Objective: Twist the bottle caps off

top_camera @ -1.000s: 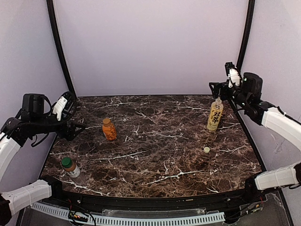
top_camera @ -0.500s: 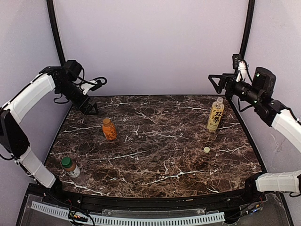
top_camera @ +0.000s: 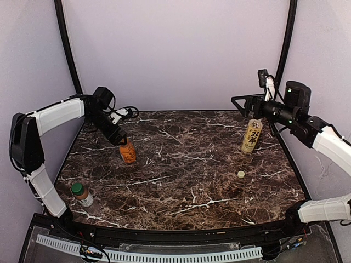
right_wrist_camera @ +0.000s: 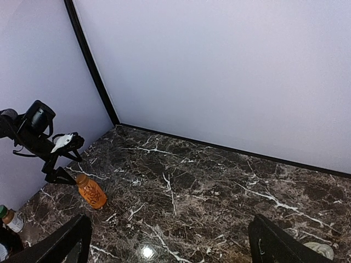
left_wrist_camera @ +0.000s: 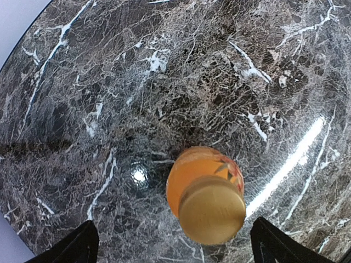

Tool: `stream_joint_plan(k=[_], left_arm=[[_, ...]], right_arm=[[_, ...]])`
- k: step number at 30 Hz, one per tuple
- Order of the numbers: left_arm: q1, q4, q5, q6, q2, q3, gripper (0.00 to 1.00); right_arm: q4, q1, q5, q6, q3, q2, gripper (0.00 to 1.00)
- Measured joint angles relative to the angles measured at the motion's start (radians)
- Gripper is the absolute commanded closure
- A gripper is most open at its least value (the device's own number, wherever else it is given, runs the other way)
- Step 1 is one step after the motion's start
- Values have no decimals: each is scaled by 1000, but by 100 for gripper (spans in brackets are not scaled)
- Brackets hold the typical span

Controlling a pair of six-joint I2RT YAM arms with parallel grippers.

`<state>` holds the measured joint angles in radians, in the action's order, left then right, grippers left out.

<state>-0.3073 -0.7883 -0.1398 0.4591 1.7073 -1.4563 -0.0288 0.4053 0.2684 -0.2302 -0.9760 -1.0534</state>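
Orange bottle (top_camera: 127, 152): upright, left-rear of counter (top_camera: 192, 181), cap on. Left end effector (top_camera: 120, 139) poised just above it, fingers wide apart.
Yellow-labelled bottle (top_camera: 251, 135): upright, right-rear. Right end effector (top_camera: 242, 103) raised near it, spread, empty.
Clear bottle (top_camera: 82, 195): near-left edge.

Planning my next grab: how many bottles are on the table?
3: an orange bottle at back left, a yellow-labelled bottle at back right, a green-capped bottle at front left. None looks hidden.
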Motion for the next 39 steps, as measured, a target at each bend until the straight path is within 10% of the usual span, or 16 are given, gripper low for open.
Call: stream_joint_plan(k=[12, 19, 27, 39], left_arm=[[-10, 126, -40, -24, 90, 25, 47], [-10, 126, -77, -5, 92, 25, 97], [-52, 52, -101, 26, 68, 6, 99], [-344, -260, -216, 175, -283, -203, 99]], right_arm=[[-25, 32, -24, -4, -10, -59, 1], [-25, 33, -34, -3, -11, -75, 1], [-16, 76, 42, 46, -13, -86, 4], [117, 469, 227, 349, -120, -383, 2]])
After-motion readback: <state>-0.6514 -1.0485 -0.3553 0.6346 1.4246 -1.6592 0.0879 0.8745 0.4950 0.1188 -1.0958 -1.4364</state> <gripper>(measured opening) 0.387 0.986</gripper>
